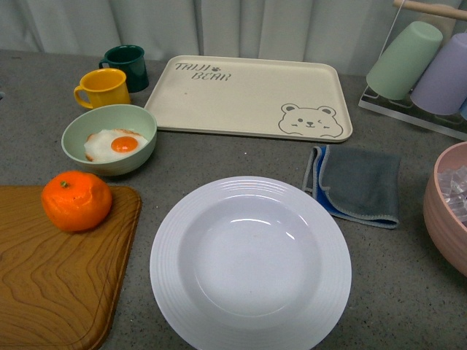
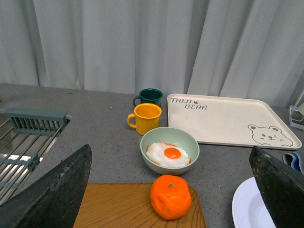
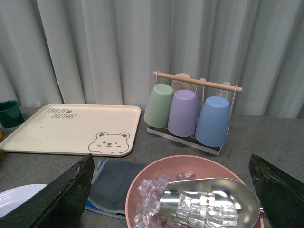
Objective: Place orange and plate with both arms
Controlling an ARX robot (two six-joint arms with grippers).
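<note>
Cream bear tray (image 1: 241,102), fried egg (image 1: 113,146) in green bowl (image 1: 117,168), yellow mug (image 1: 103,89), wooden board (image 1: 51,277), grey cloth (image 1: 361,182)

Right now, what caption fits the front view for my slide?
An orange on a wooden board, white plate beside it, bear tray behind.

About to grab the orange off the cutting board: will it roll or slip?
Likely rolls if nudged: the orange is round and sits near the edge of the wooden board. Dimpled skin probably grips well. Creased side hints it's soft.

one orange (image 1: 76,200), one plate (image 1: 165,271), two mugs (image 1: 103,87) (image 1: 127,67)
</note>
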